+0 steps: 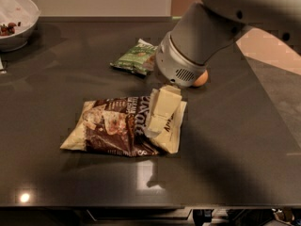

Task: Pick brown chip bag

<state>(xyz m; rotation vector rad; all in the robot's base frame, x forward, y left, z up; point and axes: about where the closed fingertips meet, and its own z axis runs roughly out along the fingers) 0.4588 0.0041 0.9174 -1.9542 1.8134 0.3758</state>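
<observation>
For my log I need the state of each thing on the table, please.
brown chip bag: lying flat
green chip bag: lying flat, partly behind the arm
orange round fruit: mostly hidden behind the arm
white bowl: upright, dark bits inside
pincer: low over the brown bag's right end
</observation>
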